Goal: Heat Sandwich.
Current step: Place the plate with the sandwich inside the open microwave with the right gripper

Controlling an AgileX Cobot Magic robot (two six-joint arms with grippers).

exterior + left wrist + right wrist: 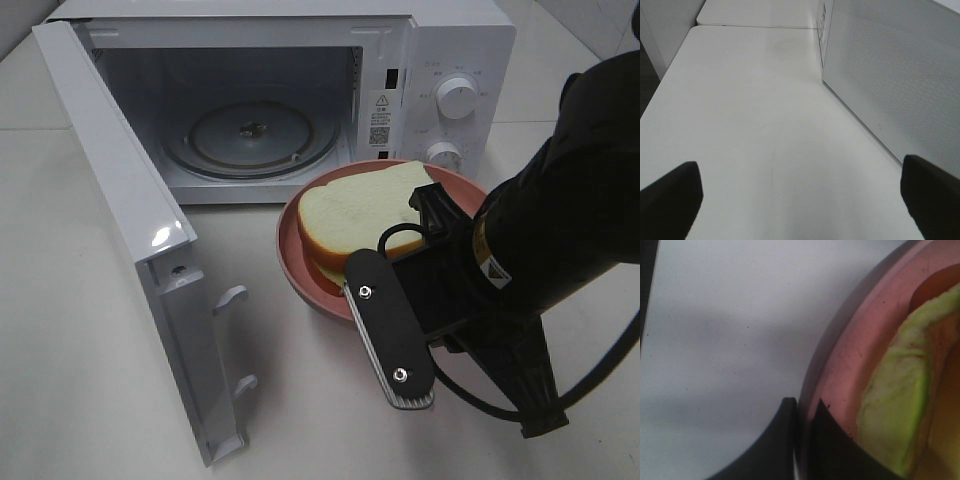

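— What stands on the bench (80,400)?
— A white microwave (460,60), its door (130,200) swung open to the left, the glass turntable (250,135) inside.
— And the sandwich (360,205)?
— On a pink plate (288,240), just in front of the oven's opening.
— Grippers?
— The right gripper (801,425) is pinched on the plate's near rim. The left gripper (800,200) hangs over the bench with jaws spread wide, beside a dotted white panel (door or wall, I cannot tell).

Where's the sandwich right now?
In the high view, the sandwich sits on the pink plate, right of middle, just in front of the open microwave. The right hand pinches the plate's near rim.
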